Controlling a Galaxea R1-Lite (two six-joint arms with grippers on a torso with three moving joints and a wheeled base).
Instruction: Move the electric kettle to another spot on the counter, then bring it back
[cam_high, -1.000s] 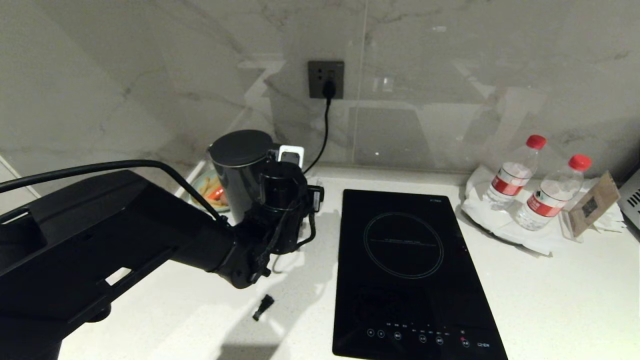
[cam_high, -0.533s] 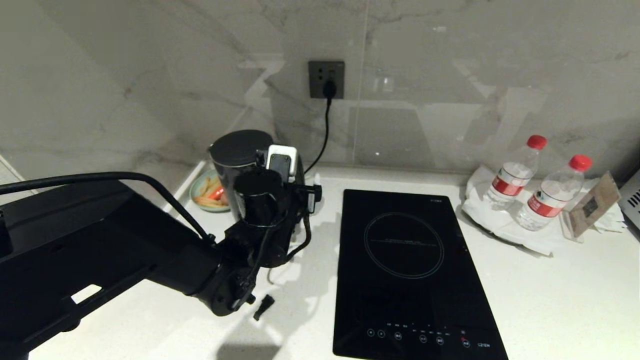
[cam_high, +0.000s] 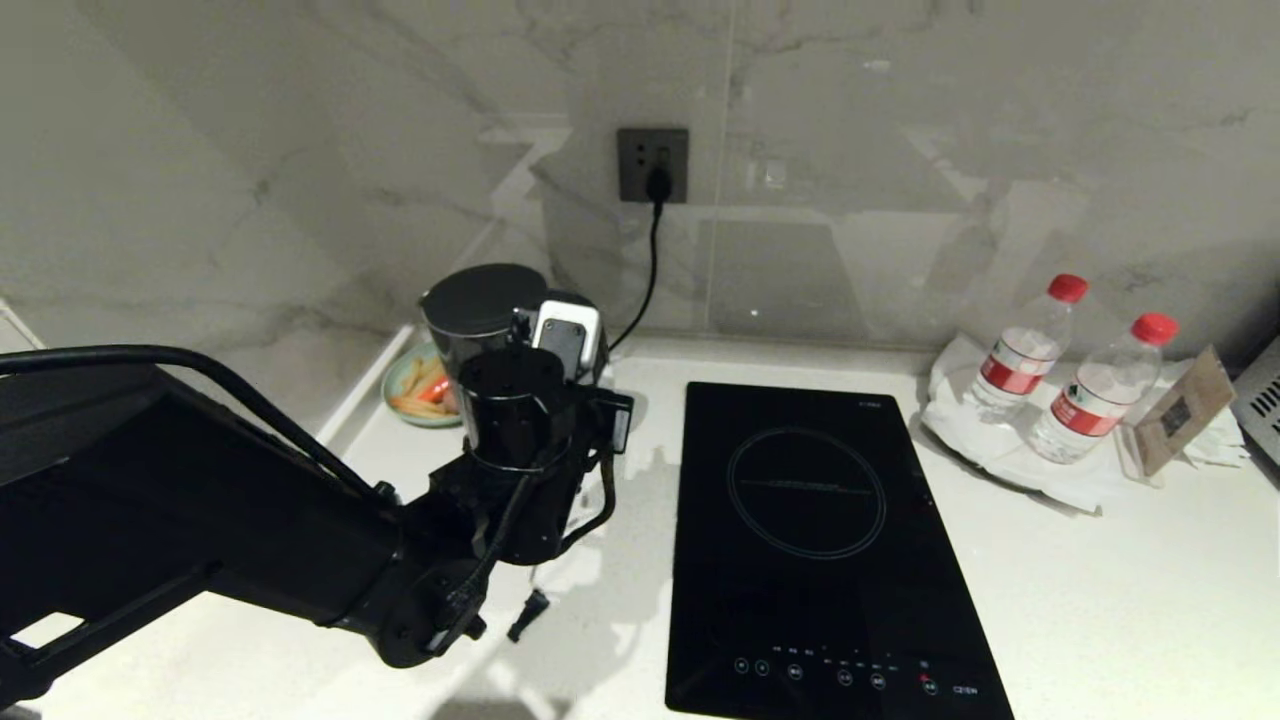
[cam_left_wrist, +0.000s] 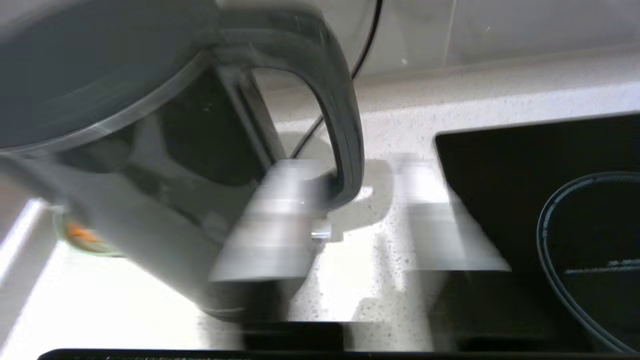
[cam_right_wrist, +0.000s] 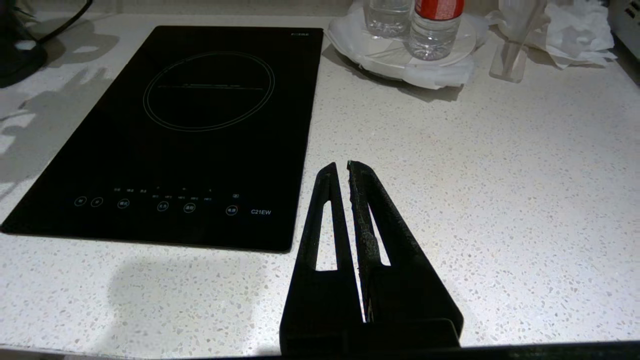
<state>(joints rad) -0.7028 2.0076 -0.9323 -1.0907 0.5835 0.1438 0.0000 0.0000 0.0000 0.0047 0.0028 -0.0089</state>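
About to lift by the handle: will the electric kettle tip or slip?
The electric kettle is tall with its loop handle to one side, so it will probably swing or tilt once lifted. Its glossy body looks slippery; the handle seems the safer hold. How full it is cannot be seen, so its weight is uncertain.

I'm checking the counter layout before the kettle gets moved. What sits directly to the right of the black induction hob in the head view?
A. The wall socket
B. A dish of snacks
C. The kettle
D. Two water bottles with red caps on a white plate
D: the two water bottles with red caps stand on a white plate on the counter, right of the induction hob.
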